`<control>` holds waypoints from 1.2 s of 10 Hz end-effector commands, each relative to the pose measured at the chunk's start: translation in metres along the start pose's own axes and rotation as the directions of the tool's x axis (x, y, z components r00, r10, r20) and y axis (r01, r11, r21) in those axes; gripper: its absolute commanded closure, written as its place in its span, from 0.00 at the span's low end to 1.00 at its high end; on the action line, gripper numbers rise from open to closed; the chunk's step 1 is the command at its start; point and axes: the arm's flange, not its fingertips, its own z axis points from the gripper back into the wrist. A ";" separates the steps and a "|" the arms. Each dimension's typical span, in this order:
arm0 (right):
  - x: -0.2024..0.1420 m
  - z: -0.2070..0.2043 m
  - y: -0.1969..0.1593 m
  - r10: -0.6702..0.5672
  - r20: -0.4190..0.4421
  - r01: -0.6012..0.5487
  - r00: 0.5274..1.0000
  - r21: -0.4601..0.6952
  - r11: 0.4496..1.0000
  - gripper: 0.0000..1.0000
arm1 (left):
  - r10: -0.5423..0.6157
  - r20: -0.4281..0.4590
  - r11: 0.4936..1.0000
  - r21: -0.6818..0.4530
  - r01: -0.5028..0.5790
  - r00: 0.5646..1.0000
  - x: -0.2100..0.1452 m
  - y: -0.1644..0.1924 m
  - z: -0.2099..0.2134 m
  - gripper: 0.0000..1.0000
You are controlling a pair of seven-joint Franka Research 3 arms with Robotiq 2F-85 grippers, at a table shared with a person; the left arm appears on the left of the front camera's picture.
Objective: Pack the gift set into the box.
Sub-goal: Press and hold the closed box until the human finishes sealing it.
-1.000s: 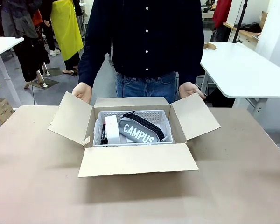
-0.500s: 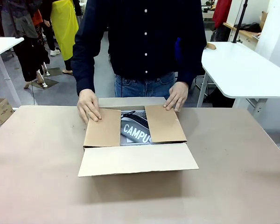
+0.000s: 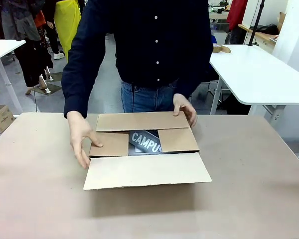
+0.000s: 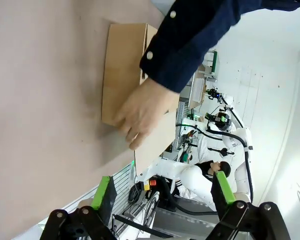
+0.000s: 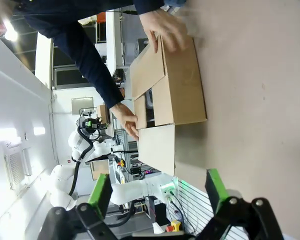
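The box stands mid-table, its two side flaps and its far flap folded down and its near flap still spread toward me. Through the gap shows the gift set's grey "CAMPUS" pouch; the flaps hide the basket. One of the person's hands presses the far flap, the other is at the left side flap. My left gripper is open and holds nothing, well away from the box and the hand. My right gripper is open too, short of the box.
Brown paper covers the table, with free room on both sides of the box and in front of it. A white table stands at the back right. A small cardboard box sits on the floor at the left.
The person first folded both side flaps over the basket, then the far flap down onto them. The hand at picture left slid outward to the box's left edge.
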 end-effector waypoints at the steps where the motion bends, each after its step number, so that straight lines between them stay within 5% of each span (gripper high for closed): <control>1: 0.001 0.000 0.000 0.027 0.004 -0.027 1.000 0.015 1.000 0.00 | -0.015 0.000 1.000 0.007 0.015 1.000 -0.003 0.003 -0.001 0.00; 12: 0.001 0.000 0.000 0.027 0.004 -0.027 1.000 0.015 1.000 0.00 | -0.015 0.000 1.000 0.007 0.015 1.000 -0.003 0.003 -0.001 0.00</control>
